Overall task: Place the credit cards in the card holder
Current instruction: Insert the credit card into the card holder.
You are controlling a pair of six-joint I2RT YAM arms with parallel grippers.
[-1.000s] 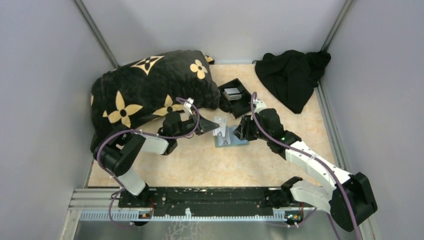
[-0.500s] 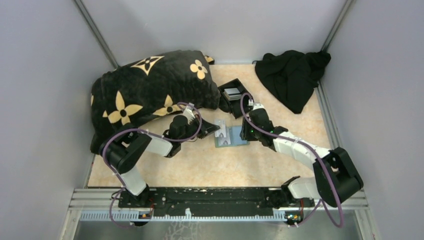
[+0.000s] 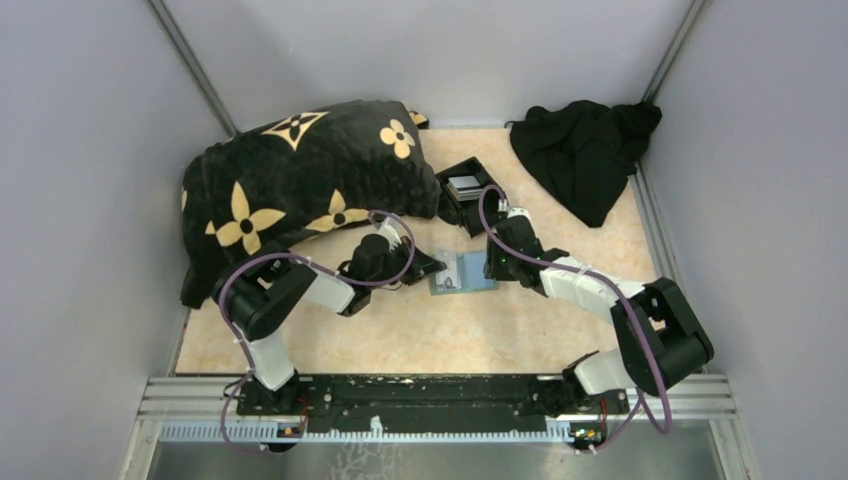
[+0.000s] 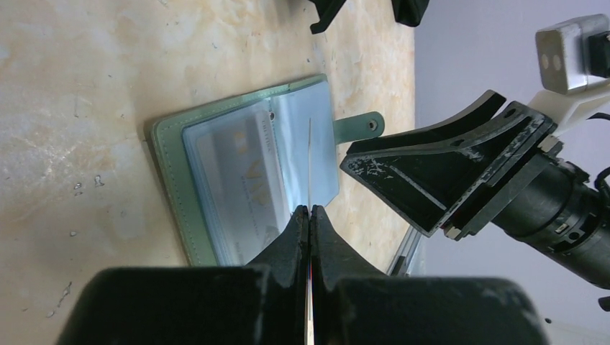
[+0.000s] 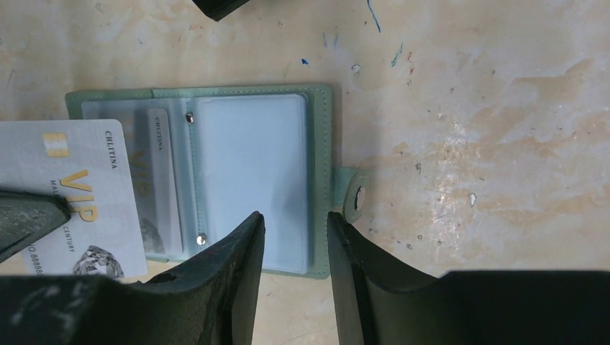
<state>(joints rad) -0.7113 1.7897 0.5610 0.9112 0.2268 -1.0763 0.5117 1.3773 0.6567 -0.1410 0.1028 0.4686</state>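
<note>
— Since the card holder [image 3: 472, 280] is the thing that matters, where does it lie?

— It lies open and flat in the middle of the bench [image 3: 400, 330], clear pockets facing up, between the two tools. A strap [image 5: 354, 194] with a snap sticks out from the outer edge of its empty page.

— And the cards?

— One credit card [image 5: 72, 187], pale with gold VIP lettering, is over the holder's left page. Whether its edge has entered a slit, I cannot tell. A second card [image 5: 162, 194] with similar lettering shows through the clear pocket of that same page.

— What has hold of the first one?

— The left tool [image 4: 309, 212] does. Its fingers are pressed tight together on the card, which shows as a thin line from that wrist.

— And the other side?

— The right tool [image 5: 295, 223] is partly open, with a clear gap and nothing between its fingers. Its tips are over the edge of the empty right page, just beside the strap. I cannot tell whether they touch the page.

— What lies further out?

— A stack of cards [image 3: 463, 184] sits in a black box [image 3: 455, 208] just beyond the holder, on the far side. Left of the box, a black pillow [image 3: 300, 180] with yellow flowers fills the far left of the bench. A black cloth [image 3: 585, 150] lies heaped in the far right corner, well apart from the holder.
</note>
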